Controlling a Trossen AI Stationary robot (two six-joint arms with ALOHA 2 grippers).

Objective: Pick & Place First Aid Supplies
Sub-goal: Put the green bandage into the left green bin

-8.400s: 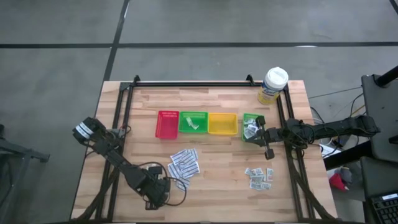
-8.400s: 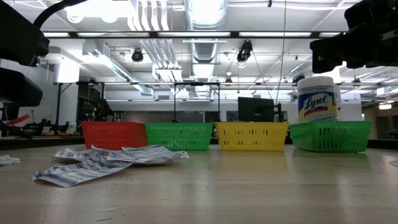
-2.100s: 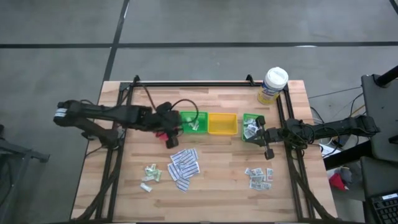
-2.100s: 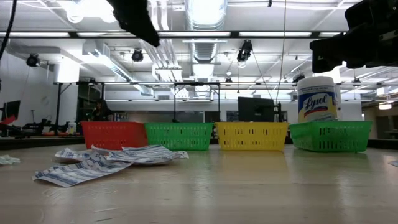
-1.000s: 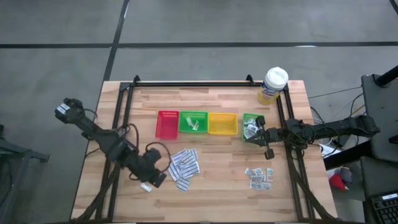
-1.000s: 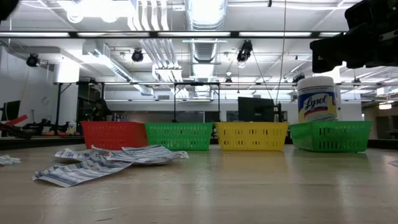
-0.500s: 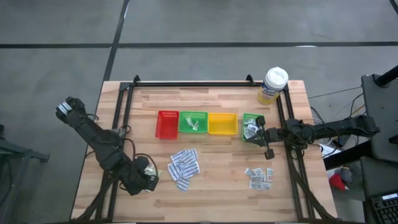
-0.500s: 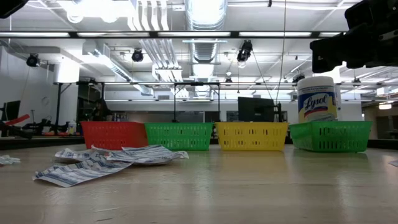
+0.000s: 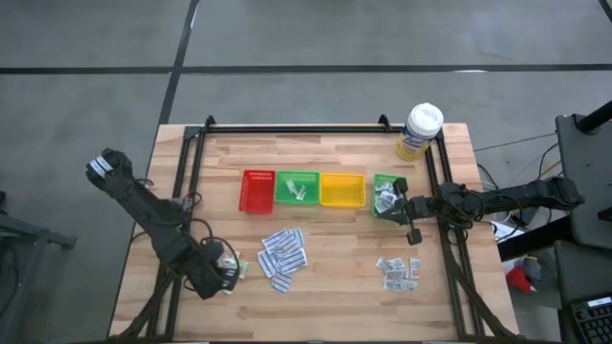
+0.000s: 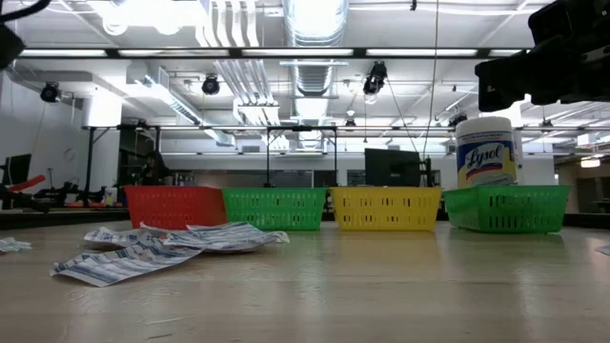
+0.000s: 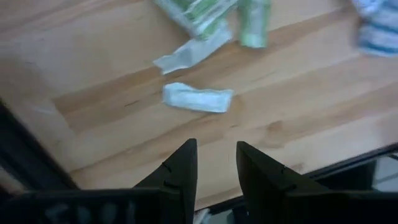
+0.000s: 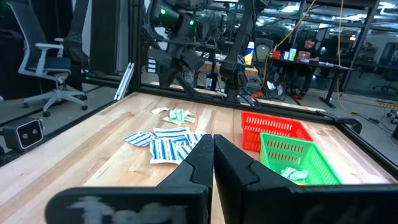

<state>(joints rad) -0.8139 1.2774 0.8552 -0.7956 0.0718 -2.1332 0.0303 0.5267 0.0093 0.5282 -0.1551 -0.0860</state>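
High view: left fingers (image 9: 227,274) (parted) near table edge (image 9: 134,277).

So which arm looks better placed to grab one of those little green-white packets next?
The left. Its tool hangs open right over the pale green-white sachets, while the right tool sits shut by the far green tray.

From above, the left claw (image 9: 222,277) covers most of the pale green sachets (image 9: 237,269) at seven o'clock on the tabletop (image 9: 335,306). In the left wrist view these sachets (image 11: 198,14) are blurred and cut off by the edge. The printing on the white strips (image 9: 283,255) is too small to read.
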